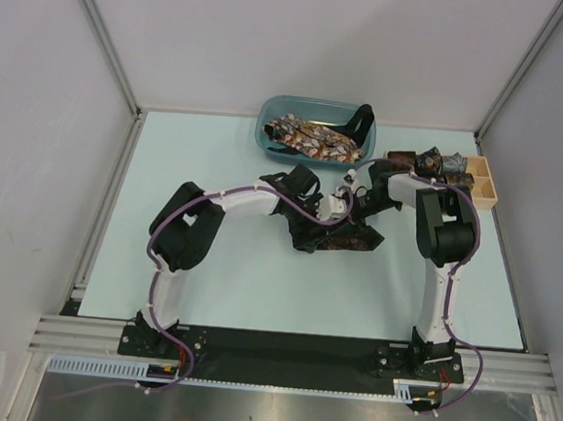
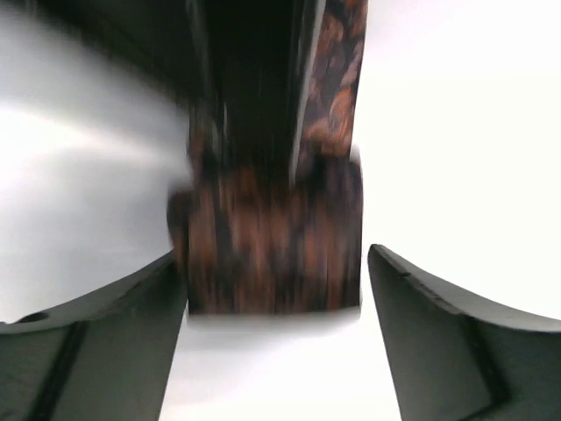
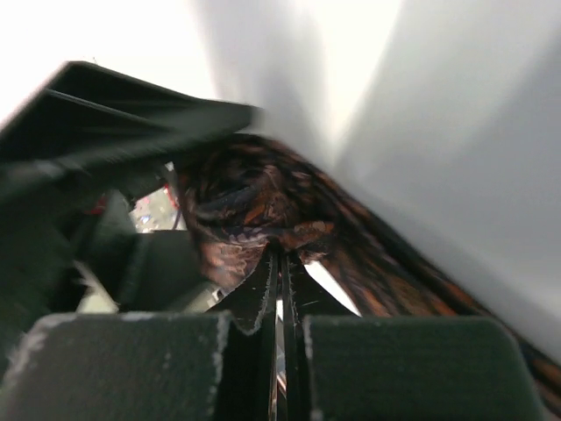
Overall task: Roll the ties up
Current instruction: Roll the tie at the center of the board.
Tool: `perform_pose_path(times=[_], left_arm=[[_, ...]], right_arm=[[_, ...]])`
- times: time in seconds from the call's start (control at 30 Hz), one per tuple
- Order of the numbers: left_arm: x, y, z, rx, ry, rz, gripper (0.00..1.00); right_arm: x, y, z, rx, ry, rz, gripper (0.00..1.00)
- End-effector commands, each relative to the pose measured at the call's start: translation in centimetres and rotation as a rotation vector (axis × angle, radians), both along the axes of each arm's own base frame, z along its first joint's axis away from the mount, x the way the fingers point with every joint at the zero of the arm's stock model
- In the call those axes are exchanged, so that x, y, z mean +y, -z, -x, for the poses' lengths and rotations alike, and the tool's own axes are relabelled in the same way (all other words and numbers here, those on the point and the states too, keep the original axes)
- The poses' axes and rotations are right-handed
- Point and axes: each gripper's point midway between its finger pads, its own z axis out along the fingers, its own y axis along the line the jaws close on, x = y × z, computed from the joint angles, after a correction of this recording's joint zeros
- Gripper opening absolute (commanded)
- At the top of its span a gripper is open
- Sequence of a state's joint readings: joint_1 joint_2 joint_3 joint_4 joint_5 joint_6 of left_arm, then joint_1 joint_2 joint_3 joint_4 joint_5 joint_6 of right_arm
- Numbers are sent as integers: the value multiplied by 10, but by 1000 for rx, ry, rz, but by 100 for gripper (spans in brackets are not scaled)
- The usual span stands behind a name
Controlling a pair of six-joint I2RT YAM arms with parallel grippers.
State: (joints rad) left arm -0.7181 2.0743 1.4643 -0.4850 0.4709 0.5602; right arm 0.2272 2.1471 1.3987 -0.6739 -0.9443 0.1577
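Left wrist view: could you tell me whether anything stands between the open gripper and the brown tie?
Nothing visible does; the brown tie sits right inside the open left gripper.

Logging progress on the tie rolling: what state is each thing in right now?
brown tie: partly coiled, tail loose
left pincer: open, astride the brown tie
right pincer: shut on the brown tie
bin ties: unrolled, heaped in the blue bin
finished ties: coiled, at the wooden tray
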Motion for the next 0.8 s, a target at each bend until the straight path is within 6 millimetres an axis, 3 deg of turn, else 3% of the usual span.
perform_pose_path(times=[0.0,0.03,0.3,0.47,0.67,0.77], left_arm=[[10,-35,0,3,-49,75,94],[8,-44,-3,-16,-50,104,96],[-1,-48,-2,-1,-42,157,99],[-26,-56,0,36,-13,242,100],[-44,-46,-2,5,2,240,99],[-46,-30,-5,-23,-3,190,99]], right_arm=[[-30,32,-7,-39,11,166,0],[-33,34,-6,-38,9,171,0],[-55,43,-8,-40,16,234,0],[-43,45,-3,-25,9,219,0],[-23,48,-1,-25,4,192,0],[-10,48,0,-23,-2,158,0]])
